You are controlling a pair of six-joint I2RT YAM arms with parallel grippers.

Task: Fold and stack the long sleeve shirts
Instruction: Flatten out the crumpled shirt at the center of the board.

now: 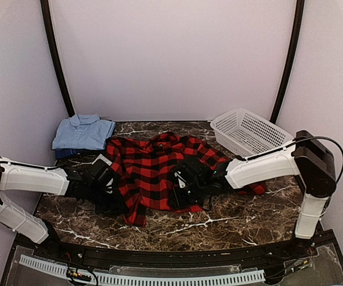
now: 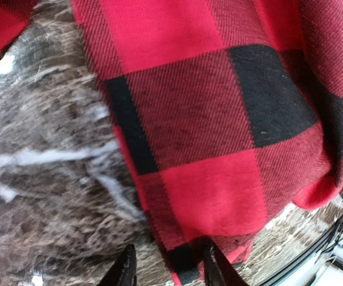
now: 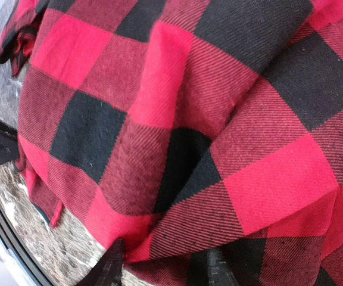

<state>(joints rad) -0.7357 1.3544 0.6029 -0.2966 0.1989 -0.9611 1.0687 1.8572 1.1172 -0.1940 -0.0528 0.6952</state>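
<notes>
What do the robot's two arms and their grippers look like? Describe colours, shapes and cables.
Both the left arm and right arm have smooth white shell links joined by boxy black joints. A thin black cable loops over the right arm's elbow. The left gripper and right gripper have black, tapering fingers.

Lab booth: plain walls (image 1: 171, 59), marble table (image 1: 219, 226)

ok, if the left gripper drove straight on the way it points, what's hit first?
The red-and-black flannel shirt: its edge sits ahead of the left gripper, partly between its jaws. Depth is unclear; the marble table lies beneath.
</notes>
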